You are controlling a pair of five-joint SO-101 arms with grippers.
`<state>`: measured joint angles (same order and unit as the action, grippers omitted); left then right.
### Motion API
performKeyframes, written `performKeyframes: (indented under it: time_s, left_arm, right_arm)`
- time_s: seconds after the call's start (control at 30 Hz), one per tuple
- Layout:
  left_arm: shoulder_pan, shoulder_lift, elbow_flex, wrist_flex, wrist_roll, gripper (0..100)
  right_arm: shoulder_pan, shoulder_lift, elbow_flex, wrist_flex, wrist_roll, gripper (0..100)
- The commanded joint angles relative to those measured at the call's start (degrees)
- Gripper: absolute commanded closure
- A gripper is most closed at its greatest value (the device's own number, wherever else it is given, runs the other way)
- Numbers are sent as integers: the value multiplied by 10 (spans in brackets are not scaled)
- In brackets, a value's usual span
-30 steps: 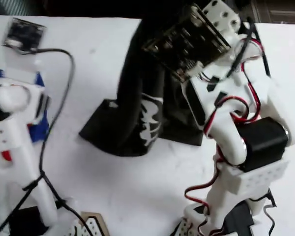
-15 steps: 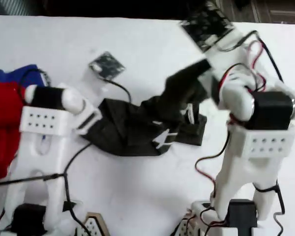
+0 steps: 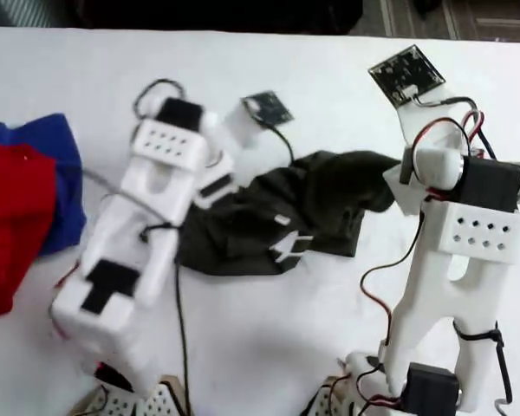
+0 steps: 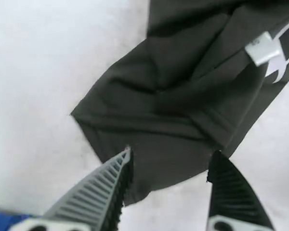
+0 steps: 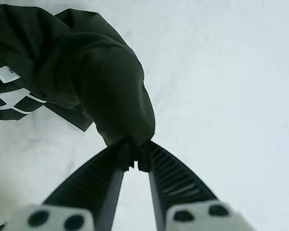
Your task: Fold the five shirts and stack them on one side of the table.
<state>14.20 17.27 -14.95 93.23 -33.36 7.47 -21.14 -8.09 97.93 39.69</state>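
White table surface (image 3: 269,347) carries all items. At the far left edge lies a red shirt (image 3: 13,217) on top of a blue shirt (image 3: 56,165), the blue one showing behind and to its right. Right of these stands the left arm (image 3: 147,225); the left gripper (image 4: 171,159) is released, its jaws spread apart over the left edge of a black shirt (image 3: 277,217). This shirt lies crumpled at the table's centre, with a white print (image 3: 290,247) and a white label (image 4: 262,48) showing. The right gripper (image 5: 136,149) is clenched on a bunched fold at the shirt's right end. The right arm (image 3: 455,251) stands at the near right.
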Motion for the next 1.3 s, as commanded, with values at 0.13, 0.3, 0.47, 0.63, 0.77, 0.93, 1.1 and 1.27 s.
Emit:
performKeyframes:
  time_s: [0.13,0.3,0.47,0.63,0.77,0.93,1.1,1.27]
  left_arm:
    - [28,117,-97,11,-2,762]
    - [28,172,-142,12,47,862]
    - [27,213,-156,14,54,904]
    - [28,218,-156,21,54,930]
    - [30,218,-156,40,53,980]
    - [20,197,-176,81,53,978]
    - [-36,113,-227,86,57,978]
    - [-69,30,-222,89,55,978]
  right_arm:
    - [9,-15,1,-3,-4,980]
    - [9,-14,1,-7,-4,980]
    - [7,-14,1,-15,-5,980]
    - [7,-14,1,-15,-5,980]
    - [8,-14,1,-24,-5,980]
    - [9,-14,-3,-45,-5,980]
    - [9,-20,-4,-66,-5,980]
    - [10,-19,-43,-72,-5,980]
